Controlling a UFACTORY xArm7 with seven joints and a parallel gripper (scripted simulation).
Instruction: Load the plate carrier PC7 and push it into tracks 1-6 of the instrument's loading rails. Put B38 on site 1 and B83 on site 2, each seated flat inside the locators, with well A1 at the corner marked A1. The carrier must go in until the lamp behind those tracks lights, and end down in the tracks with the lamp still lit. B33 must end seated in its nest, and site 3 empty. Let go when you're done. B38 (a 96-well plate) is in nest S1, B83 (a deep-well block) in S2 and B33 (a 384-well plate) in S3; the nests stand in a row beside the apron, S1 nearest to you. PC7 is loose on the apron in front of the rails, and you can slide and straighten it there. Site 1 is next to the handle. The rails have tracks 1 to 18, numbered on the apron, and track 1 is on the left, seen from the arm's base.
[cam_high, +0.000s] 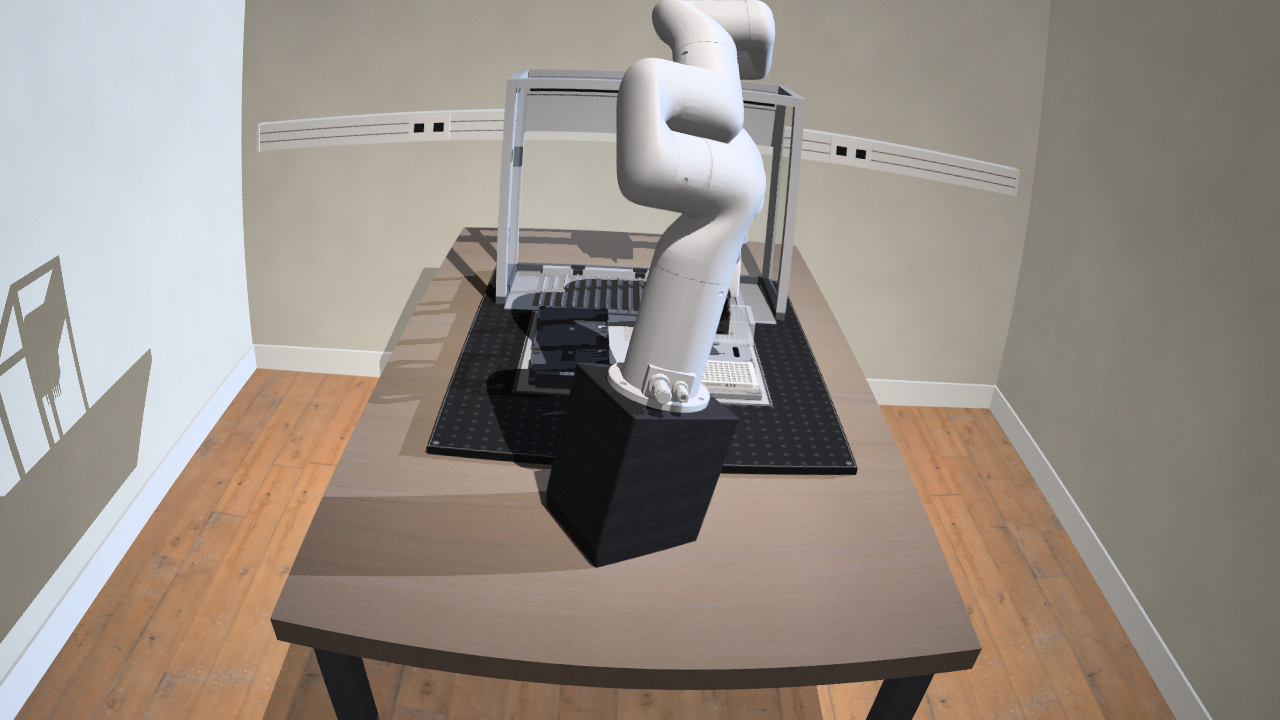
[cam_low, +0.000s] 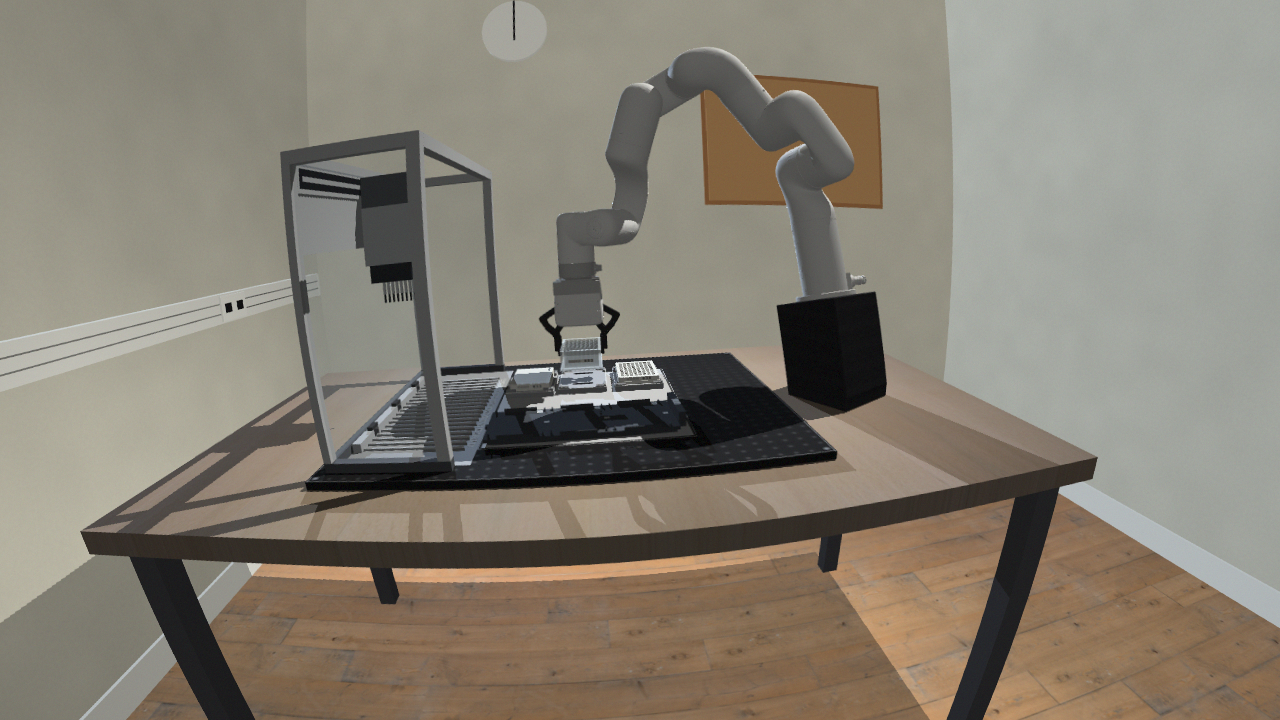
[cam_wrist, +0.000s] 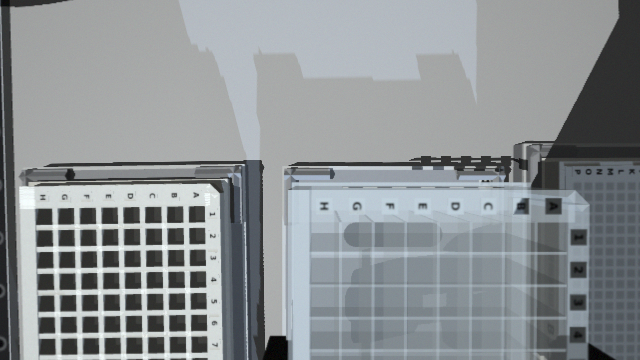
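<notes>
My gripper (cam_low: 580, 343) is shut on B83, the translucent deep-well block (cam_low: 580, 353), and holds it a little above nest S2 (cam_low: 582, 381). In the wrist view the block (cam_wrist: 435, 275) fills the lower right, with its column labels H to A along the top edge. B38, the white 96-well plate (cam_wrist: 125, 270), sits in nest S1 to its left; it also shows in the exterior view (cam_low: 637, 372). B33, the 384-well plate (cam_wrist: 610, 250), sits in nest S3 (cam_low: 532, 377). The dark carrier PC7 (cam_low: 581, 420) lies on the apron with its sites bare.
The instrument frame (cam_low: 384, 295) stands over the loading rails (cam_low: 447, 411), with a pipetting head hanging inside near its top. The arm's black base block (cam_low: 832, 349) stands at the middle of the mat's edge opposite the frame. In the top view the arm (cam_high: 689, 232) hides the gripper.
</notes>
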